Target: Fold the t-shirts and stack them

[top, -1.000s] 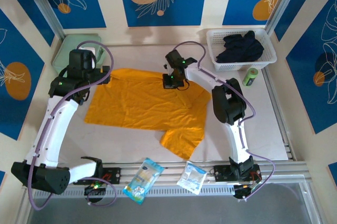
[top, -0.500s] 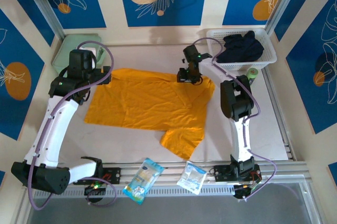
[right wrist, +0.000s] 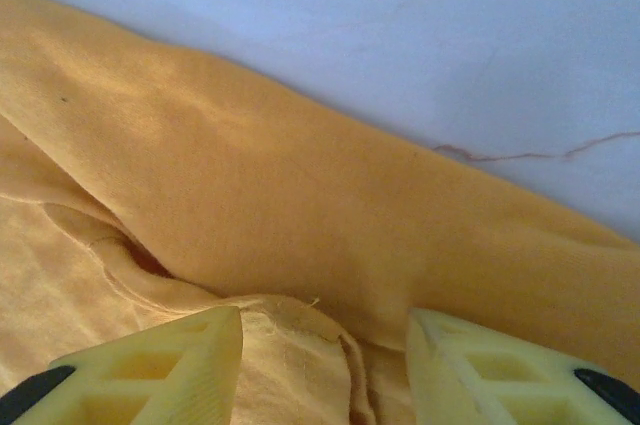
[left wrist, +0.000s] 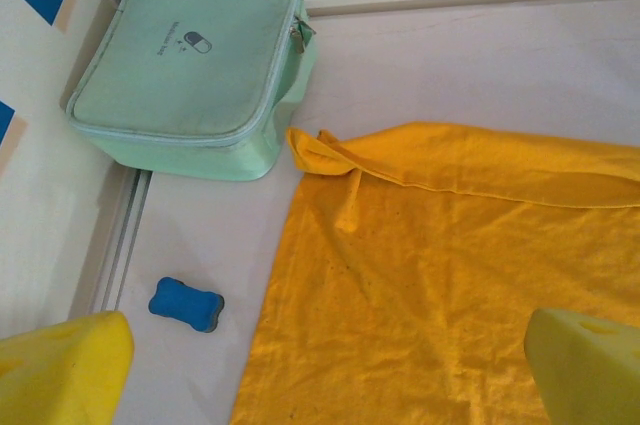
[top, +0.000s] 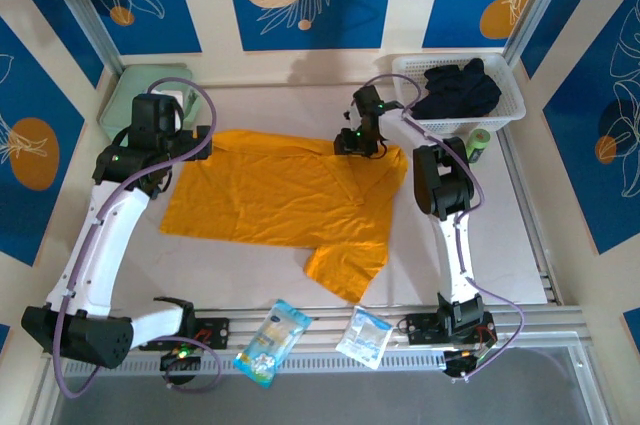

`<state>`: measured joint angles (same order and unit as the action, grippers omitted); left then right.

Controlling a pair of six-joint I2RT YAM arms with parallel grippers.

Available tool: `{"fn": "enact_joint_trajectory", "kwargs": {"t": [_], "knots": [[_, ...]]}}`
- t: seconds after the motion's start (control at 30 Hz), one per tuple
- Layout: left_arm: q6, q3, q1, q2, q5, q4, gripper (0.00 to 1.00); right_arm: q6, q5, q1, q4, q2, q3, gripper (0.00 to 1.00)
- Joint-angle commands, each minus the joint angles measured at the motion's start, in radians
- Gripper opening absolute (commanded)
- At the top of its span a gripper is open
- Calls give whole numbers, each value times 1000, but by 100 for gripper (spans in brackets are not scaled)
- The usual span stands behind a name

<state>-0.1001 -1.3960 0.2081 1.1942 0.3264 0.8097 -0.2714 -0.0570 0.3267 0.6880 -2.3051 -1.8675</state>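
A bright orange-yellow t-shirt [top: 280, 195] lies spread flat on the table, one sleeve pointing toward the front. My right gripper [top: 358, 142] sits low on the shirt's back right corner. In the right wrist view its jaws [right wrist: 325, 355] stand apart, with a rumpled fold of the shirt [right wrist: 300, 205] lying loose between them. My left gripper [top: 190, 140] hovers over the shirt's back left corner. In the left wrist view it [left wrist: 325, 375] is wide open above the shirt [left wrist: 450, 275] and holds nothing.
A pale mint-green zip case [left wrist: 190, 65] stands at the back left corner, with a small blue block [left wrist: 186, 303] beside it. A white basket [top: 405, 70] holds dark garments [top: 460, 88]. A green can [top: 477, 145] stands in front of it. Two packets [top: 272, 342] [top: 364, 337] lie at the front edge.
My right gripper moved right along the shirt's back edge, drawing the cloth out toward the basket, then opened and let go. The left arm has not moved.
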Motion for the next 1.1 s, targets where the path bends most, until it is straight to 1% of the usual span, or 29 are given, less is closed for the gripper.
{"fn": "enact_joint_trajectory", "kwargs": {"t": [0.0,0.1,0.2,0.4,0.57,0.6,0.83,1.07], "knots": [[-10,-25,3,8,-15,21,100,10,-61,0,4,-26,-36,46],[-12,-26,4,11,-17,20,100,7,-67,4,-2,-33,-33,45],[-15,-28,4,15,-21,21,100,2,-72,8,-7,-33,-30,40],[-19,-28,5,23,-31,18,100,-3,-72,13,-4,-24,-27,22],[-21,-24,4,24,-36,19,100,-10,-71,21,2,-1,-16,2],[-20,-24,4,25,-36,19,100,-12,-69,25,5,7,-13,0],[-20,-14,5,16,-39,14,100,-72,-55,86,31,59,4,0],[-12,-1,5,16,-42,6,100,-154,-33,163,55,57,-1,0]]}}
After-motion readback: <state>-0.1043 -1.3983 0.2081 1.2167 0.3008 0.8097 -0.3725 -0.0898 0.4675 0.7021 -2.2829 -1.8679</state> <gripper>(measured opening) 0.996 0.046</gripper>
